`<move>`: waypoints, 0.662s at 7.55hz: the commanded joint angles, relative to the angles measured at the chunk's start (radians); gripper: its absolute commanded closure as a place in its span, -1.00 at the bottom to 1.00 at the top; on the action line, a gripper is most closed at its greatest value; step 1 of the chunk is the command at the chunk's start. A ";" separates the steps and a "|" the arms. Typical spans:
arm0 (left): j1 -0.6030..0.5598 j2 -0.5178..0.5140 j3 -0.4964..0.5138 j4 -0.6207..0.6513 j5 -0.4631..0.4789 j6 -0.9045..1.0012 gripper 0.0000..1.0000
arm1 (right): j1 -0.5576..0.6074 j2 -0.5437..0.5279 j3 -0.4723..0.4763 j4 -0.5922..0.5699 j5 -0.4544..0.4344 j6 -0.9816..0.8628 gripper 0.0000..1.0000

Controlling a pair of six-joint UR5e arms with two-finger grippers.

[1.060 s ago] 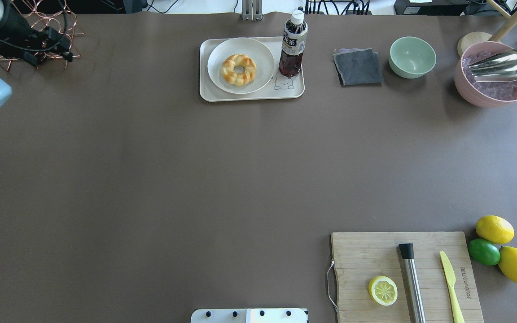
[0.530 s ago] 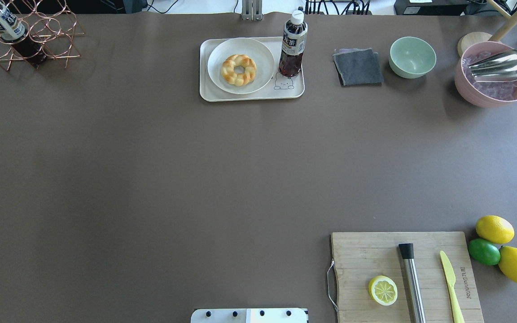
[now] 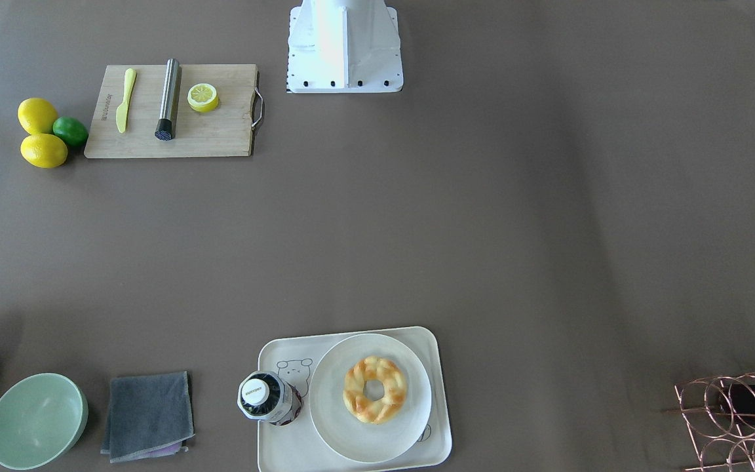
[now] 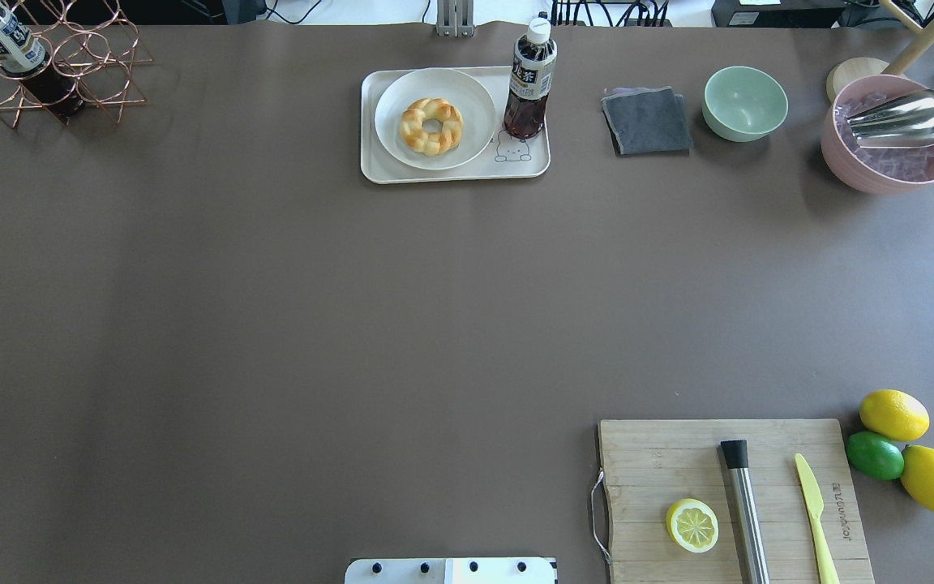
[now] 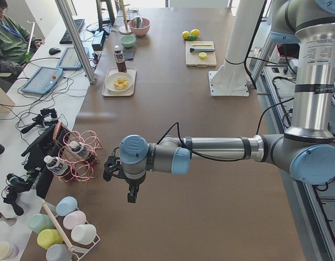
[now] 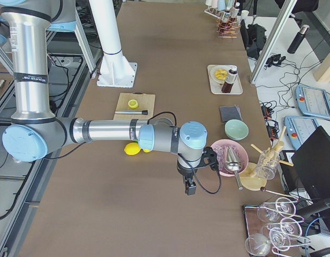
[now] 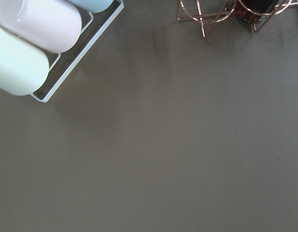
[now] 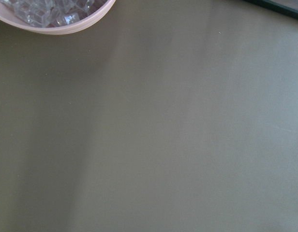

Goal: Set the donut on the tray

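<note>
The golden braided donut lies on a round off-white plate, which sits on the cream-white tray at the table's far edge. It also shows in the front-facing view on the tray. My left gripper shows only in the left side view, hanging over the table's left end near a copper rack; I cannot tell if it is open. My right gripper shows only in the right side view, near the pink bowl; I cannot tell its state. Neither wrist view shows fingers.
A tea bottle stands on the tray beside the plate. A grey cloth, a green bowl and a pink ice bowl lie to its right. The copper rack is far left. A cutting board with a lemon half is near right.
My left arm has pulled out of the overhead view's upper left corner, uncovering the copper rack and its bottle. The donut, plate and tray have not moved.
</note>
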 commanded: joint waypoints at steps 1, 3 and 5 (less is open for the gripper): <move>-0.030 0.076 -0.021 -0.008 -0.062 0.135 -0.96 | 0.000 0.000 -0.005 0.002 -0.001 -0.002 -0.99; -0.093 0.061 -0.041 -0.006 -0.068 0.167 -0.96 | 0.000 0.000 -0.008 0.002 0.001 -0.002 -0.99; -0.118 0.033 -0.064 -0.007 -0.063 0.175 -0.96 | 0.000 0.000 -0.007 0.003 -0.002 -0.002 -0.99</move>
